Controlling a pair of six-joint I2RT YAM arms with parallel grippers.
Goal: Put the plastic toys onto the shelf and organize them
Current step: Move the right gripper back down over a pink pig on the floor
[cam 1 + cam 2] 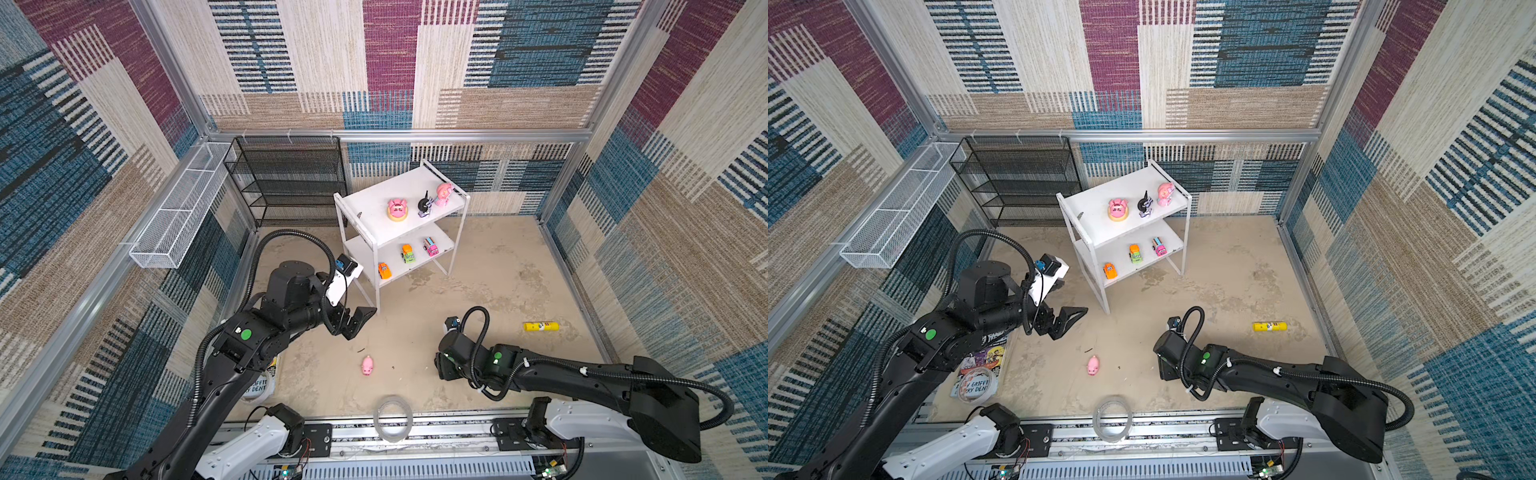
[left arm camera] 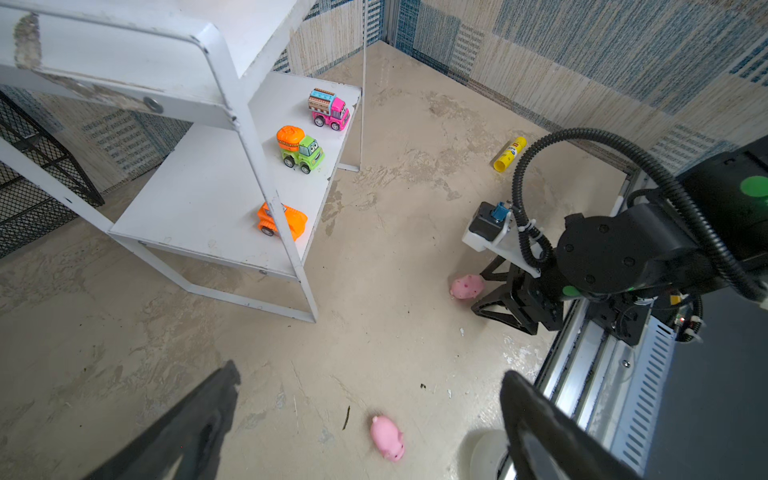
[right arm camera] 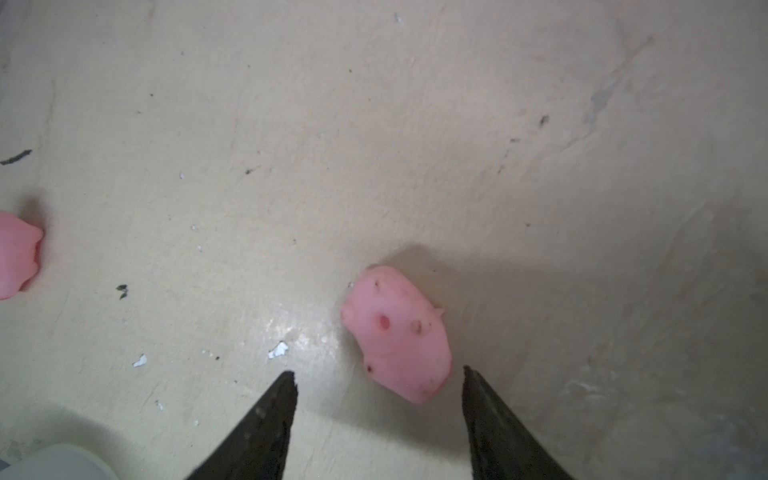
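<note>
A spotted pink pig [image 3: 397, 334] lay on the bench [image 3: 374, 124] with its near end just between the tips of the right hand [image 3: 379, 370]. That hand's fingers [image 3: 262, 428] stood apart on either side of the pig, with bare bench showing between each tip and the toy, so the hand was unclenched and gripped nothing. A second pink pig [image 1: 367, 366] lay on its own on the bench, between the two arms in both top views.

Behind them stood the white shelf [image 1: 365, 208], which held six toys. On its upper board, in a row, were a pink pig figure on a yellow base [image 1: 397, 209], a black-white figure [image 1: 424, 205] and a pink bear figure [image 1: 443, 194]. On the lower board, spaced apart along the front edge, sat an orange car [image 1: 384, 270], a green-orange car [image 1: 408, 253] and a pink multicolour car [image 1: 431, 246].

The left hand [image 1: 361, 322] hung near the shelf's front leg, spread wide and empty. A yellow tube [image 1: 541, 326] lay on the bench to the right, well apart from the toys. A black mesh rack [image 1: 286, 183] and a white wire basket [image 1: 178, 216] stood at the back left, and a clear tape roll [image 1: 392, 417] lay at the bench's front edge
</note>
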